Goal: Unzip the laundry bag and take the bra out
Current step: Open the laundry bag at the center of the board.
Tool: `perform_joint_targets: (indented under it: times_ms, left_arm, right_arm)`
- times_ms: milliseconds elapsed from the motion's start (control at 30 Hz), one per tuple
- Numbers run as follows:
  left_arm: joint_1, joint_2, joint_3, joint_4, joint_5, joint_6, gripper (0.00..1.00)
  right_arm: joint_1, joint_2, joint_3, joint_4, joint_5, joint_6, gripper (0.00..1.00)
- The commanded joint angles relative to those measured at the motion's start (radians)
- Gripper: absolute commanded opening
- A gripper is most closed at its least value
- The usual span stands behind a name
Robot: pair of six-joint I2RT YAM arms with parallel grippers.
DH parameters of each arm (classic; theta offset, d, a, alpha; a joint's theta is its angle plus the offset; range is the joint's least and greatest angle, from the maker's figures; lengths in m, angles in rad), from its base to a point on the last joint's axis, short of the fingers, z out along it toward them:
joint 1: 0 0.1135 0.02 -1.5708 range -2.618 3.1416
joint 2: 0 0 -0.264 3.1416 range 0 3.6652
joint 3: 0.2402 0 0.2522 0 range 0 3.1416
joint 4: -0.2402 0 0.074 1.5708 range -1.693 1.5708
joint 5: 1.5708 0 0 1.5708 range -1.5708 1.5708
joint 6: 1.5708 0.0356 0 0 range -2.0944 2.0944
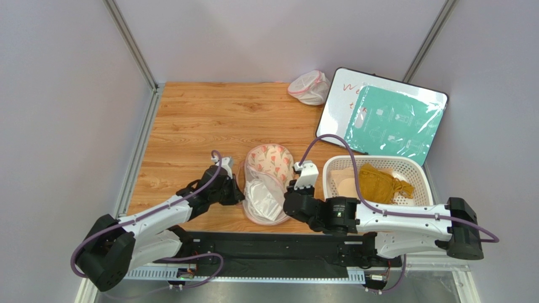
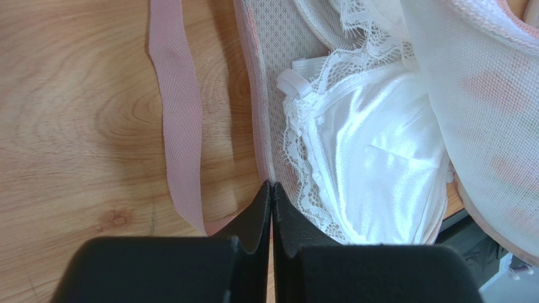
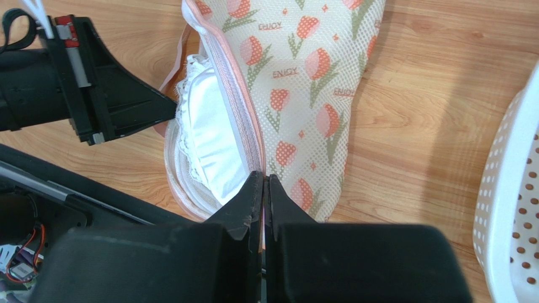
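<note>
The laundry bag [image 1: 271,163], cream with an orange-pink and green print and pink edging, lies unzipped at the table's near middle. Its printed top flap [image 3: 303,95] is lifted, and a white satin and lace bra [image 1: 262,197] shows inside. My left gripper [image 1: 239,192] is shut on the bag's lower pink edge [image 2: 260,126], right beside the bra [image 2: 379,164]. My right gripper [image 1: 288,201] is shut on the edge of the top flap, with a pink strip between its fingers [image 3: 266,180]. The bra [image 3: 215,132] lies between the two grippers. A loose pink strap [image 2: 180,107] lies on the wood.
A white perforated basket [image 1: 329,175] holding a mustard cloth [image 1: 383,183] stands just right of the bag; its wall shows in the right wrist view [image 3: 506,208]. A whiteboard with a teal sheet [image 1: 386,117] and a small white mesh pouch [image 1: 310,87] lie at the back right.
</note>
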Motion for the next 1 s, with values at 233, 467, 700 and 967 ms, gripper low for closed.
perform_joint_targets:
  times_ms: [233, 467, 700, 967]
  left_arm:
    - [0.012, -0.196, 0.002, -0.169, -0.194, 0.022, 0.0]
    - [0.066, -0.346, -0.023, -0.293, -0.231, 0.03, 0.0]
    - [0.116, -0.406, -0.017, -0.372, -0.247, 0.053, 0.0]
    - [0.126, -0.448, -0.023, -0.405, -0.253, 0.045, 0.0]
  right_arm:
    - [0.002, 0.021, 0.011, -0.163, 0.176, 0.264, 0.0]
    - [0.002, 0.043, 0.012, -0.231, 0.19, 0.348, 0.0]
    - [0.002, 0.033, 0.0, -0.32, 0.21, 0.433, 0.0]
    - [0.002, 0.063, -0.023, -0.387, 0.189, 0.526, 0.0]
